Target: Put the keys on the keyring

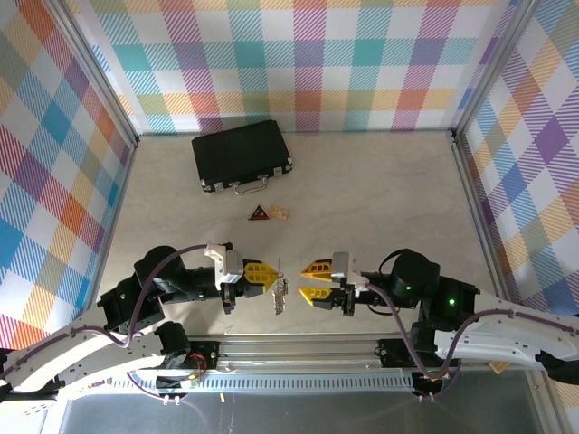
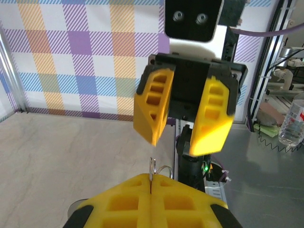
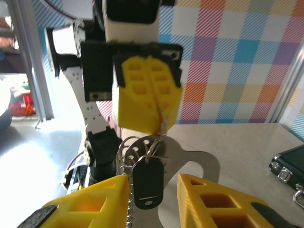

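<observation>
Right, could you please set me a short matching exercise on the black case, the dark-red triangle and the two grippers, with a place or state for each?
Things:
1. black case
2. dark-red triangle
3. left gripper
4. right gripper

Places or states:
A. shut on the keyring
B. beside the tan chip
C. open, facing the other gripper
D. farthest from the arms, near the back wall

Pairs: 1-D, 2-B, 3-A, 4-C.
</observation>
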`<action>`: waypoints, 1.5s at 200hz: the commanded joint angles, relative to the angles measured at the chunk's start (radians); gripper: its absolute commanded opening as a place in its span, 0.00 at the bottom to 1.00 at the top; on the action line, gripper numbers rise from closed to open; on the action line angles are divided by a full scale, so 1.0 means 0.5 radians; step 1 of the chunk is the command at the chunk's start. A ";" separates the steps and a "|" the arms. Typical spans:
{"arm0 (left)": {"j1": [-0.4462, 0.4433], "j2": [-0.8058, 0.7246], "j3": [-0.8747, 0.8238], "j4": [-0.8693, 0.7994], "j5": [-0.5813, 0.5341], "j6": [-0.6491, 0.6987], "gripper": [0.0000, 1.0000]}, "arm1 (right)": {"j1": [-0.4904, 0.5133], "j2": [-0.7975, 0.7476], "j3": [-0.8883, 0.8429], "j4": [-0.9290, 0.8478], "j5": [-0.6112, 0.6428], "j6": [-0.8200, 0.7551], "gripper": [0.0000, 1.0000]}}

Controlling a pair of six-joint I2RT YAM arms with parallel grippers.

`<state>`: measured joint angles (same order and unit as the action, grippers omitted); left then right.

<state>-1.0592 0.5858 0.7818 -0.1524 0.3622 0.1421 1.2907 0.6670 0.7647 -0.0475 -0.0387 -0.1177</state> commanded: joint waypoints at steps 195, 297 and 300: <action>-0.017 0.027 -0.068 0.296 0.254 -0.111 0.00 | 0.013 0.208 0.128 0.088 -0.119 0.171 0.21; -0.017 0.022 -0.070 0.248 0.225 -0.087 0.00 | 0.013 0.259 0.133 0.077 -0.108 0.177 0.05; -0.019 0.024 -0.067 0.242 0.217 -0.085 0.00 | 0.012 0.258 0.136 0.072 -0.104 0.174 0.04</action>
<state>-1.0592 0.6083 0.7296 -0.0723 0.4583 0.0940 1.2907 0.7994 0.8062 -0.0387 -0.0986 -0.0345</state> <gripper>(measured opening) 0.050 0.070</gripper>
